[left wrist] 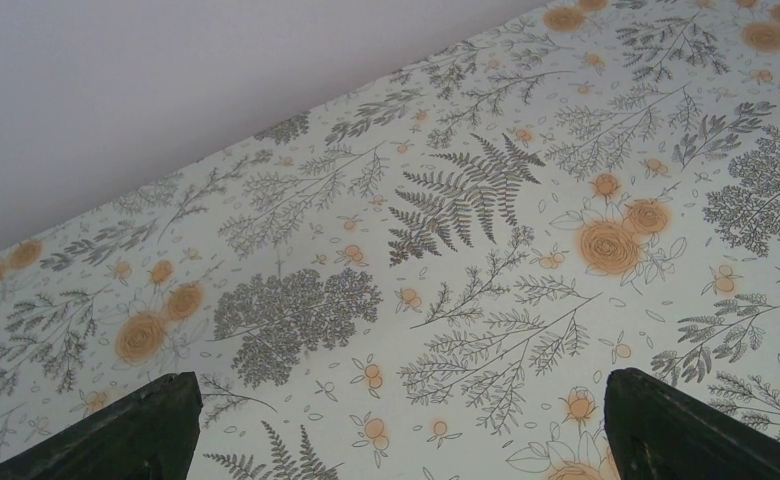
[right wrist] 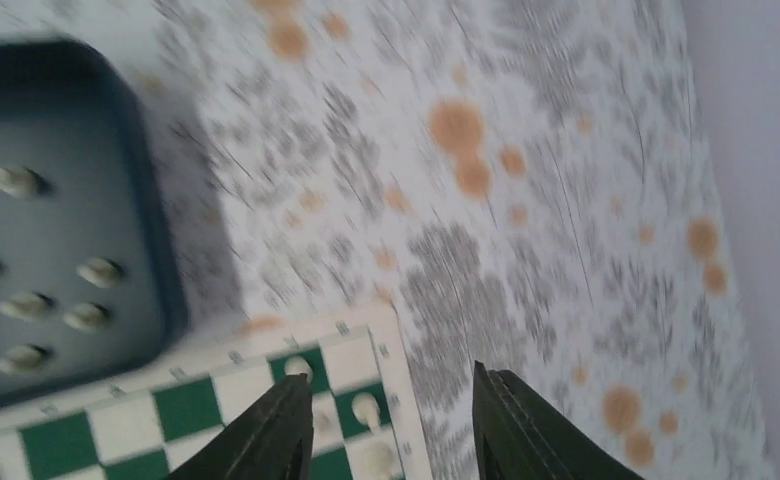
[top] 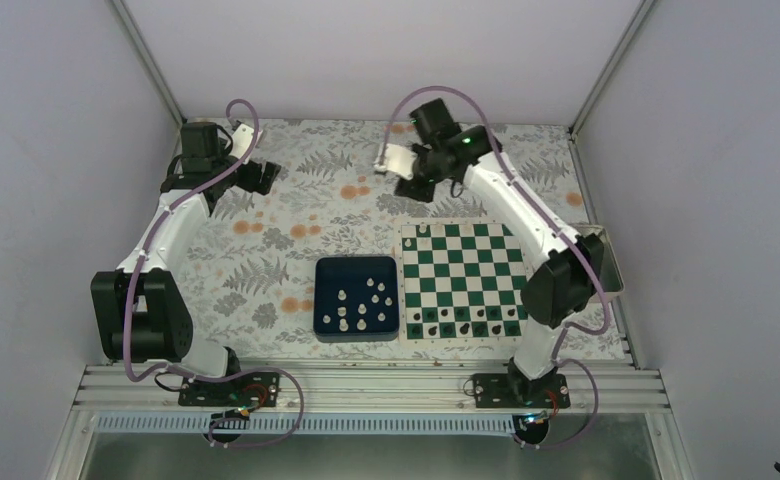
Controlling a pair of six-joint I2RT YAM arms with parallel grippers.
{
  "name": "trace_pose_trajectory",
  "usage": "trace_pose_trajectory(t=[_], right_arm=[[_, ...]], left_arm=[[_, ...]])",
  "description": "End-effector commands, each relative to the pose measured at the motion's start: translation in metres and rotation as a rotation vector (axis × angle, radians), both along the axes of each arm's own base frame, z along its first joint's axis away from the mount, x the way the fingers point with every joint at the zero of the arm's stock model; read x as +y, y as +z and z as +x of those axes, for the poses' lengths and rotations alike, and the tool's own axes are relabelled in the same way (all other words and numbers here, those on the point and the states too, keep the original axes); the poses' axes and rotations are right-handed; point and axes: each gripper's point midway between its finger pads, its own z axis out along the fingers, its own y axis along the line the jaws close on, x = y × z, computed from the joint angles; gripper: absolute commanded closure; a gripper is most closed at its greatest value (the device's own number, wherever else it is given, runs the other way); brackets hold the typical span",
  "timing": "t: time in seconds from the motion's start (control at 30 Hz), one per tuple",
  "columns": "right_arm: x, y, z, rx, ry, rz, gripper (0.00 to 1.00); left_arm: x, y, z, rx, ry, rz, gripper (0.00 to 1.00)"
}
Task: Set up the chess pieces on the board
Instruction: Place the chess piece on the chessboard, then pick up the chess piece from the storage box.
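The green-and-white board lies right of centre. Three white chess pieces stand at its far left corner, and black pieces fill its near rows. Several more white pieces sit in the dark blue tray. My right gripper is open and empty, raised over the table just beyond the board's far left corner. In the blurred right wrist view the gripper hangs over that board corner, with three white pieces there and the tray's pieces at left. My left gripper is open and empty at far left.
A shiny metal tray stands at the board's right edge. The left wrist view shows only the flowered tablecloth between the wide-open fingers and the back wall. Walls close in the table on three sides.
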Motion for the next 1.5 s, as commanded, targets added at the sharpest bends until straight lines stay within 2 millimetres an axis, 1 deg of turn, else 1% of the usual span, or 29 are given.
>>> trace_pose_trajectory(t=[0.0,0.07,0.13,0.2,0.3,0.4,0.57,0.63,0.7,1.03,1.23,1.47], right_arm=[[0.06,0.007,-0.061,0.02,0.168,-0.034,0.55],[0.088,0.001,-0.084,0.023,0.245,-0.051,0.54],[0.112,-0.012,-0.106,0.045,0.319,-0.065,0.53],[0.129,-0.027,-0.122,0.06,0.374,-0.077,0.53],[0.141,-0.054,-0.134,0.102,0.412,-0.102,0.53],[0.145,-0.078,-0.136,0.139,0.423,-0.125,0.52],[0.143,-0.121,-0.149,0.225,0.452,-0.164,0.51],[0.143,-0.134,-0.154,0.255,0.46,-0.17,0.5],[0.143,-0.143,-0.158,0.273,0.466,-0.174,0.5],[0.144,-0.168,-0.168,0.316,0.482,-0.192,0.5],[0.142,-0.176,-0.172,0.337,0.485,-0.2,0.5],[0.146,-0.182,-0.177,0.349,0.494,-0.191,0.51]], left_arm=[[0.0,0.01,0.002,-0.029,-0.012,0.007,0.0],[0.0,0.01,0.002,-0.029,-0.01,0.008,0.0],[0.001,0.01,0.003,-0.03,-0.006,0.009,0.0],[0.001,0.01,0.004,-0.029,-0.004,0.011,0.0],[0.001,0.011,0.002,-0.031,-0.003,0.011,0.0],[0.002,0.01,0.002,-0.032,0.0,0.011,0.0],[0.001,0.009,0.003,-0.03,-0.002,0.009,0.0],[0.001,0.009,0.003,-0.031,-0.005,0.008,0.0],[0.001,0.008,0.003,-0.029,-0.006,0.008,0.0],[0.0,0.006,0.003,-0.025,-0.009,0.006,0.0],[0.0,0.005,0.002,-0.022,-0.012,0.006,0.0],[0.0,0.003,0.002,-0.019,-0.013,0.008,0.0]])
